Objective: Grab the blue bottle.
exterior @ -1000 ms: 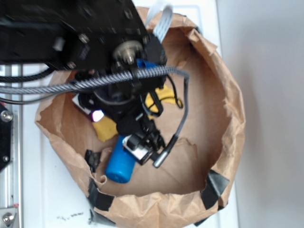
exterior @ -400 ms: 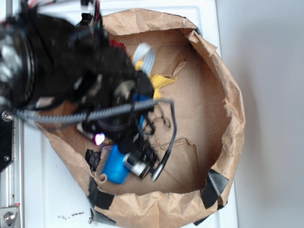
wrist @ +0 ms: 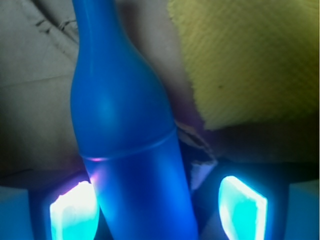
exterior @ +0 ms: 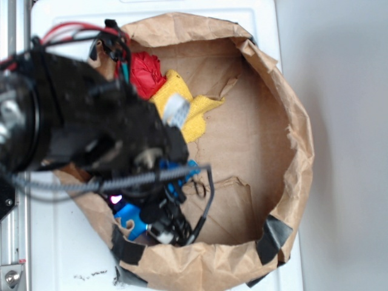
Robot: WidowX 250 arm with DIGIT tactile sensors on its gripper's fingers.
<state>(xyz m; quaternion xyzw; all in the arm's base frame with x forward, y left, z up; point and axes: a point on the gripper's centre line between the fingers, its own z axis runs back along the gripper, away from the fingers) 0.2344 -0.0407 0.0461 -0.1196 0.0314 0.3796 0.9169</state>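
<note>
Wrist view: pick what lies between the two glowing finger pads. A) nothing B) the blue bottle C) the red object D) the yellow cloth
B: the blue bottle runs up the middle of the wrist view between the lit pads, with the yellow cloth off to the upper right.

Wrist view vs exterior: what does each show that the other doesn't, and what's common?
Wrist only: the blue bottle's shoulder and narrow neck up close, and the gripper with its two glowing jaws either side of the body. The left jaw sits close against the bottle; a gap shows at the right one.

Exterior only: the crumpled rim of the brown paper bag, the red object near it, the black tape patches, and the black arm hiding most of the bottle.

Both: the blue bottle, the yellow cloth and the brown paper bag.
</note>
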